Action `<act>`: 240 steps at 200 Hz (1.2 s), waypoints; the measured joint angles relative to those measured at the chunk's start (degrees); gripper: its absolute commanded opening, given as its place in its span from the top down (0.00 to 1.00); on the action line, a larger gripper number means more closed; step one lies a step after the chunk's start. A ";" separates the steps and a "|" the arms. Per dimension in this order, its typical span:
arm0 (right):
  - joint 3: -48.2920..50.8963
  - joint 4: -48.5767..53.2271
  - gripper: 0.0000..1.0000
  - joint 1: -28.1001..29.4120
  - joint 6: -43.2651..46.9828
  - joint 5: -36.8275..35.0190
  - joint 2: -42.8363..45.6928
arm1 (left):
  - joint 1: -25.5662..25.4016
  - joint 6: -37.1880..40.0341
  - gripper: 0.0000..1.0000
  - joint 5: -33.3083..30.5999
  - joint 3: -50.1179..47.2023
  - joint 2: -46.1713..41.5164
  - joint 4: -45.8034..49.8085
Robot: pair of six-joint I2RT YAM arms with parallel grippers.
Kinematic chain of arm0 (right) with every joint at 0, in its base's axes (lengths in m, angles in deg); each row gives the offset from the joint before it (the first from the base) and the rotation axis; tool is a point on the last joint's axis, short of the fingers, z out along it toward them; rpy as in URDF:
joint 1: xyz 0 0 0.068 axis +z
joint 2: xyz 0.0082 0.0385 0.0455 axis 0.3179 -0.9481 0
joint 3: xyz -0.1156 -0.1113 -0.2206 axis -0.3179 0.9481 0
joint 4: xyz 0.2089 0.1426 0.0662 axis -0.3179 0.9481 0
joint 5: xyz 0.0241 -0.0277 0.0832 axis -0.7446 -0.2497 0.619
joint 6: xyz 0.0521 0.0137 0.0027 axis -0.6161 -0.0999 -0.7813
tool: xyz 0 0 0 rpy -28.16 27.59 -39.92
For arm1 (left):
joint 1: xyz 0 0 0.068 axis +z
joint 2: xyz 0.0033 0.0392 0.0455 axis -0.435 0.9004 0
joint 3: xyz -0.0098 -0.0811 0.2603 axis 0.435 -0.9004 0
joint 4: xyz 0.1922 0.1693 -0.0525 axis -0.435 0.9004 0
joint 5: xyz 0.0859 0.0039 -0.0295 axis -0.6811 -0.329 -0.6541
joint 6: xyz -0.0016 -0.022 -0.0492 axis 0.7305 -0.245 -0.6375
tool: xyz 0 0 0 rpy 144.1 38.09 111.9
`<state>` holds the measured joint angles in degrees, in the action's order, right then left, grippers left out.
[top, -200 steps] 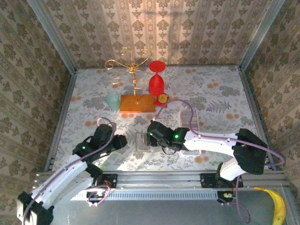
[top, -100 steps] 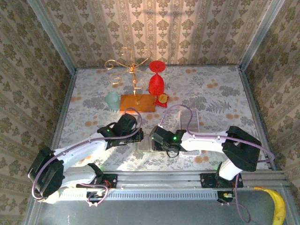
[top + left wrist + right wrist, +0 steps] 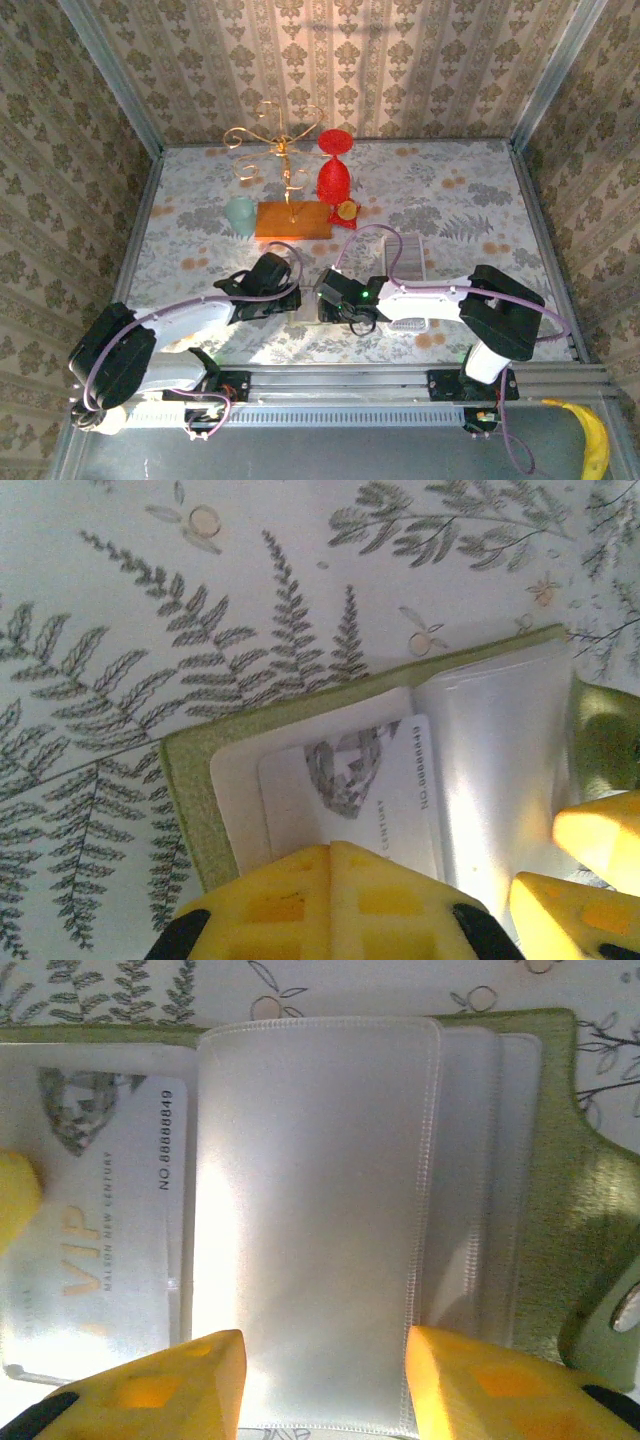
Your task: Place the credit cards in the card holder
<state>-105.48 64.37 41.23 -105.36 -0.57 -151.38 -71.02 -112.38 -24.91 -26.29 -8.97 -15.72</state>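
1. Left claw clenched, tips on the near end of the whitish-grey credit card in the green card holder
2. Card's long axis points away from those tips, into the pocket
3. Right claw, jaws apart, straddles the clear sleeves alongside; open surface beyond

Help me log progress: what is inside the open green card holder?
One whitish card printed VIP lies in a clear pocket of the card holder. The stacked clear sleeves look empty, but glare hides what lies beneath. The shut left gripper covers one end of the card.
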 measured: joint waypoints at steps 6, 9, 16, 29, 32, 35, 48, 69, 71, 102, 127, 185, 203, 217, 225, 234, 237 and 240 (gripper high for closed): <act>0.00 -0.37 0.51 0.02 -0.15 0.33 -0.04 | 0.00 -0.13 1.00 -0.11 -0.52 0.00 -0.31; 0.00 -0.57 0.51 0.02 -0.20 0.46 -0.07 | 0.00 -0.22 1.00 -0.15 -0.74 0.00 -0.39; 0.00 -1.05 0.51 0.02 -0.39 0.81 -0.20 | 0.09 -0.37 1.00 -0.28 -1.36 0.00 -0.57; 0.00 -1.95 0.50 0.02 -0.92 1.38 -0.44 | 0.35 -0.70 1.00 -0.50 -2.47 0.00 -0.81; -0.04 -2.16 0.50 0.02 -1.05 1.53 -0.48 | 0.39 -0.85 1.00 -0.55 -2.69 0.00 -0.87; -0.09 -2.34 0.50 0.02 -1.11 1.73 -0.57 | 0.48 -0.96 1.00 -0.52 -2.89 -0.02 -1.22; -0.33 -3.34 0.50 0.02 -1.49 2.38 -0.96 | 0.66 -1.33 1.00 -0.57 -3.23 -0.13 -1.99; -0.42 -5.31 0.50 0.02 -1.95 3.52 -1.46 | 0.66 -1.81 1.00 -0.57 -4.00 -0.44 -3.19; -0.42 -5.44 0.49 0.02 -1.99 3.61 -1.51 | 0.66 -1.88 1.00 -0.57 -4.09 -0.46 -3.28; -0.46 -8.59 0.49 0.02 -3.15 5.20 -2.23 | 0.66 -2.86 1.00 -0.70 -5.27 -1.44 -4.55; -0.46 -11.58 0.49 0.02 -4.33 6.45 -2.93 | 0.72 -3.52 1.00 -1.18 -6.67 -3.39 -4.83; -0.42 -17.57 0.50 0.02 -6.05 8.39 -3.08 | 1.27 -5.09 1.00 -2.62 -10.01 -9.64 -2.73; -0.42 -19.21 0.50 0.02 -6.69 8.98 -3.69 | 1.60 -5.40 1.00 -3.08 -10.36 -11.65 -1.20; -0.42 -20.37 0.50 0.02 -7.26 9.79 -4.48 | 1.84 -5.51 1.00 -3.61 -10.56 -14.29 0.20; -0.42 -20.74 0.50 0.02 -7.45 10.08 -4.83 | 1.88 -5.62 1.00 -3.96 -10.80 -16.20 0.59; -0.42 -21.22 0.50 0.07 -7.61 10.32 -5.14 | 1.97 -5.64 1.00 -4.33 -11.06 -18.34 1.11; -0.42 -21.38 0.50 0.07 -7.72 10.40 -5.25 | 2.08 -5.66 1.00 -4.48 -11.13 -18.97 1.31; -0.42 -21.51 0.50 0.07 -7.74 10.54 -5.33 | 2.19 -5.66 1.00 -4.59 -11.15 -19.58 1.53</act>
<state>-105.89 42.86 41.30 -113.09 9.97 -156.72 -68.83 -118.05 -29.50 -37.43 -28.56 -14.19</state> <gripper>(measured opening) 0.501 0.050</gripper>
